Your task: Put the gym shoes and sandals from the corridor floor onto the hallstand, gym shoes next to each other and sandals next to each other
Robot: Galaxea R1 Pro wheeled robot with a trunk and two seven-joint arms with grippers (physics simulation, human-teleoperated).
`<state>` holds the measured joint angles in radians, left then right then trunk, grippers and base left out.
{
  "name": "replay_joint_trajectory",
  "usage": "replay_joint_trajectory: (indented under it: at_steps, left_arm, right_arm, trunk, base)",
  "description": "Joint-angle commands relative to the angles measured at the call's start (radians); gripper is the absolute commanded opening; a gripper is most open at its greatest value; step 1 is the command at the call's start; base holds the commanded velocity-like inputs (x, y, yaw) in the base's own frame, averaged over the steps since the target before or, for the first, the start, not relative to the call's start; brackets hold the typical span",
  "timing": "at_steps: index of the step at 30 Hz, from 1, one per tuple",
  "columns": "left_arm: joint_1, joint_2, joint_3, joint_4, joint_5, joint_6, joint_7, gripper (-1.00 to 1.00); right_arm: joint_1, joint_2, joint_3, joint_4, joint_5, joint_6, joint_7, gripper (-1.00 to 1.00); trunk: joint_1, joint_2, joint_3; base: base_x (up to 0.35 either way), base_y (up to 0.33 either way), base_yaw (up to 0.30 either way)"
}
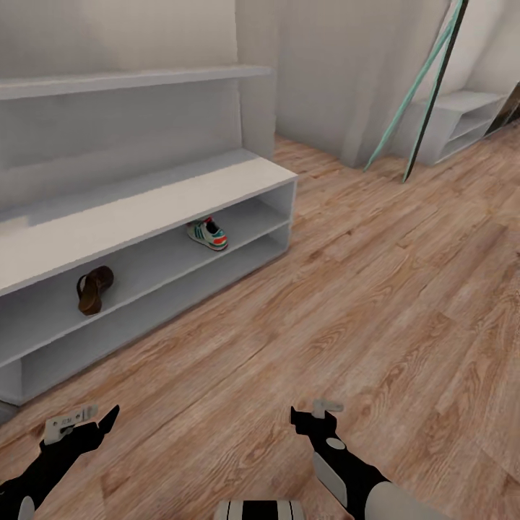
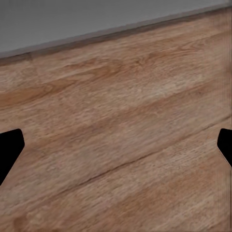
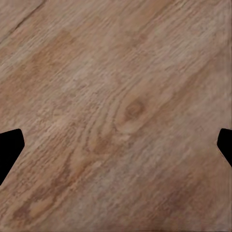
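both end effectors (image 2: 116,145) (image 3: 116,145) wide open, empty; sandal (image 1: 94,289), gym shoe (image 1: 208,234) on hallstand (image 1: 144,209).

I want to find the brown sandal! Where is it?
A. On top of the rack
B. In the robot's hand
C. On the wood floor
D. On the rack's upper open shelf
D: the brown sandal lies on the rack's upper open shelf, along from one gym shoe.

The corridor floor (image 1: 375,289) is matt wood-grain plank, knotted and streaked. The hallstand (image 1: 144,209) looks like smooth, matt pale grey board. The sandal (image 1: 94,289) appears dark leather; the gym shoe (image 1: 208,235) looks white and cloth-like.
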<state>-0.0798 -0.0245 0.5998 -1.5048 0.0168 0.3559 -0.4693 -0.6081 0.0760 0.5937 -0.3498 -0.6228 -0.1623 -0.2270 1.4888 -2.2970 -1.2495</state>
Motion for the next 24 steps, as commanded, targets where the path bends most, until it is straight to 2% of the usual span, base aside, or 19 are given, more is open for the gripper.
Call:
replay_joint_trajectory:
  at_steps: [1, 17, 24]
  left_arm:
    - [0.000, 0.000, 0.000, 0.000, 0.000, 0.000, 0.000, 1.00]
    - [-0.001, 0.001, -0.007, 0.000, -0.009, 0.000, 0.002, 1.00]
    - [-0.001, 0.001, -0.044, -0.001, -0.012, 0.000, 0.002, 1.00]
  right_arm:
    - [0.000, 0.000, 0.000, 0.000, 0.000, 0.000, 0.000, 1.00]
    - [-0.001, 0.000, 0.000, 0.000, 0.000, 0.000, 0.000, 1.00]
    - [0.000, 0.000, 0.000, 0.000, 0.000, 0.001, 0.000, 1.00]
  trunk:
    - [0.000, 0.000, 0.000]
    - [0.000, 0.000, 0.000]
    - [0.000, 0.000, 0.000]
  base:
    - [0.000, 0.000, -0.300]
    - [0.000, 0.000, -0.300]
    - [0.000, 0.000, -0.300]
